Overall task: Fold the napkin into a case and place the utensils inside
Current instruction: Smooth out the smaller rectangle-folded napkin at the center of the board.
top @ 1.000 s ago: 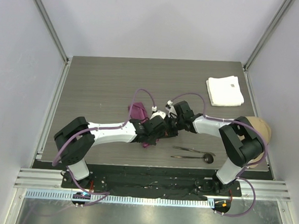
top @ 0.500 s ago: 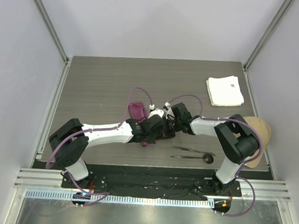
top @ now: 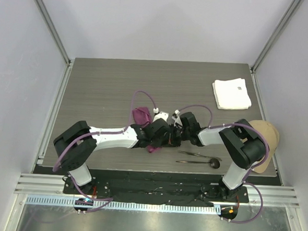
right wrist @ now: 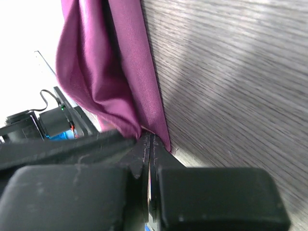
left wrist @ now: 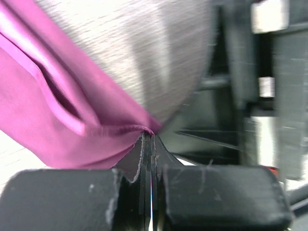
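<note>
- Jaws clamp thin edges of the napkin [left wrist: 62,120]: left gripper [left wrist: 148,140] and right gripper [right wrist: 148,139], mid-frame from above.
- Pulling unevenly could slip the hem free, collapsing the fold.

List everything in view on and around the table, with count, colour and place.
napkin: one, magenta-purple, bunched near the table's centre
utensils: two, dark metal, side by side near the front edge, right of centre; one is a spoon
white cloth: one, white, folded, far right corner
beige rounded object: one, tan, at the table's right edge, partly behind the right arm
table: one, dark grey wood grain, under everything
left hand: one, black, shut on a napkin edge
right hand: one, black, shut on a napkin edge
</note>
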`<state>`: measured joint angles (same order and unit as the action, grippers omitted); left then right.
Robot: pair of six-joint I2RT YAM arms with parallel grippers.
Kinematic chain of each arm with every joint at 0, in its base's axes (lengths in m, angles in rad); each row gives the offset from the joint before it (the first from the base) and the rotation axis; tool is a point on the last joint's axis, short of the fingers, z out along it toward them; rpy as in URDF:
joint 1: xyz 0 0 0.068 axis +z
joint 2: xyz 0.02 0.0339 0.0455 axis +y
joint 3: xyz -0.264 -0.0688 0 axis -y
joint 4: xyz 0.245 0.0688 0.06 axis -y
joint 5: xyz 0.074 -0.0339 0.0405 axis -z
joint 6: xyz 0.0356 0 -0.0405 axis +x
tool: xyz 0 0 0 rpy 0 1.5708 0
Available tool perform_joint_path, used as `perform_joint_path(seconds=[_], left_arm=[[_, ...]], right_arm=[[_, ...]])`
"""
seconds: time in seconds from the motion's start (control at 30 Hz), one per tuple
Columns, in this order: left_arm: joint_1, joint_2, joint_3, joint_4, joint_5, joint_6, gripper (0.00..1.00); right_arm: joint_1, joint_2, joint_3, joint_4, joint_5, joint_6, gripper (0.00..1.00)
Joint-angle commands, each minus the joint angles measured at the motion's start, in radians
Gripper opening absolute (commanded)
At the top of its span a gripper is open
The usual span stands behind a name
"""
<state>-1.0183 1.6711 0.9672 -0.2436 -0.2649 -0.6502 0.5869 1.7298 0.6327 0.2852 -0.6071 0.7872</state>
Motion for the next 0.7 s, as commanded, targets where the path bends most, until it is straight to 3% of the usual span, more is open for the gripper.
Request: perform_joint_path(seconds=[0.0,0.37,0.47,0.5,0.6,0.67], left_arm=[[0.001,0.03,-0.07,0.099,0.023,-0.031,0.0],[0.003,-0.023,-0.091,0.104,0.055,-0.028,0.0],[0.007,-0.066,-0.058,0.058,0.058,-0.019,0.22],[0.009,-0.083,-0.053,0.053,0.062,-0.017,0.35],[0.018,-0.155,-0.027,-0.005,0.064,-0.014,0.48],[0.032,-0.195,-0.003,-0.051,0.062,-0.006,0.5]], right_arm=[[0.016,-0.024,-0.016,-0.026,0.029,-0.005,0.01],[-0.031,-0.176,0.123,-0.325,0.119,-0.169,0.03],[-0.061,-0.196,0.165,-0.38,0.106,-0.209,0.06],[-0.074,-0.199,0.177,-0.4,0.106,-0.219,0.06],[-0.085,-0.168,0.24,-0.426,0.107,-0.259,0.1],[-0.085,-0.138,0.271,-0.431,0.098,-0.284,0.12]])
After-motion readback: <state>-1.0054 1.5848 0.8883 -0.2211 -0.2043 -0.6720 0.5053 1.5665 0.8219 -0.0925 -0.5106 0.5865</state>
